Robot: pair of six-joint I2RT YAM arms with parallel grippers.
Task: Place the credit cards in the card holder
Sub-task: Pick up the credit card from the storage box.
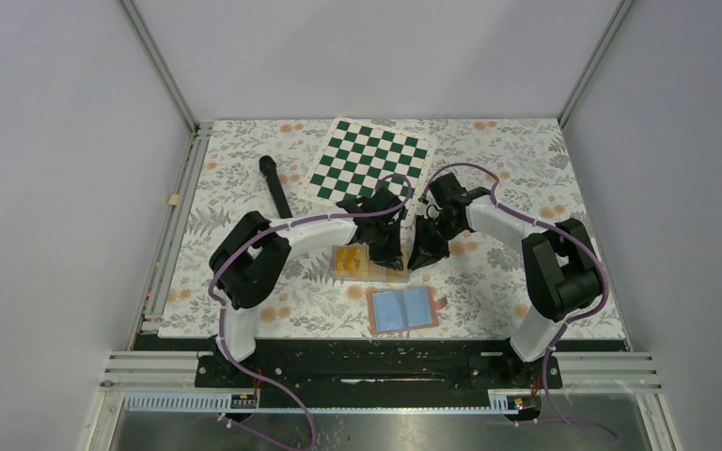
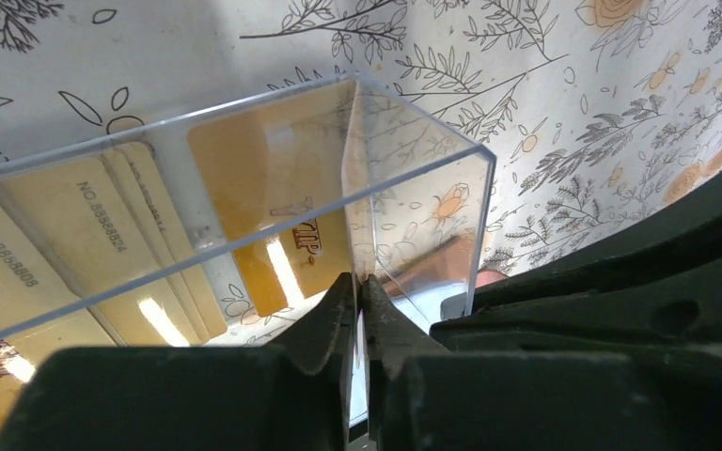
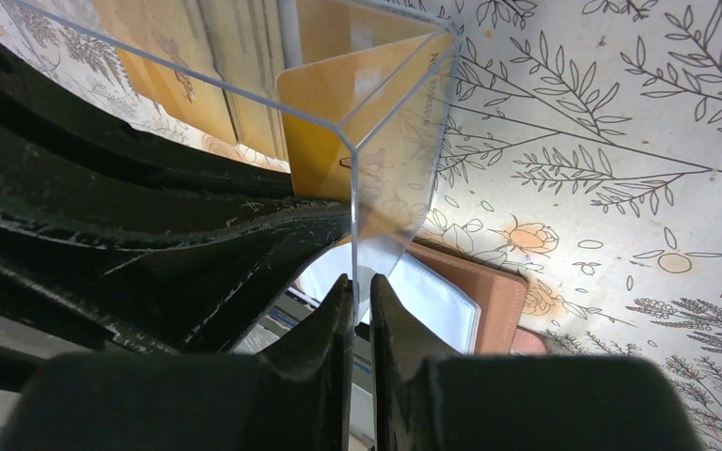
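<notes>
Several yellow-orange credit cards (image 2: 273, 188) (image 3: 324, 113) lie inside a clear plastic box (image 1: 368, 261) at the table's middle. My left gripper (image 2: 359, 282) (image 1: 387, 254) is shut on a credit card standing in that box (image 2: 414, 188). From the other side, my right gripper (image 3: 359, 282) (image 1: 423, 256) is shut on a clear wall at the box's corner (image 3: 390, 178). The card holder (image 1: 402, 308) lies open and flat near the front edge, blue pockets up. Its tan cover and clear sleeve (image 3: 494, 291) show just beyond the right fingers.
A green-white chessboard (image 1: 368, 162) lies at the back centre. A black rod-like object (image 1: 275, 185) rests to its left. Flowered cloth (image 1: 244, 169) covers the table, with walls on three sides.
</notes>
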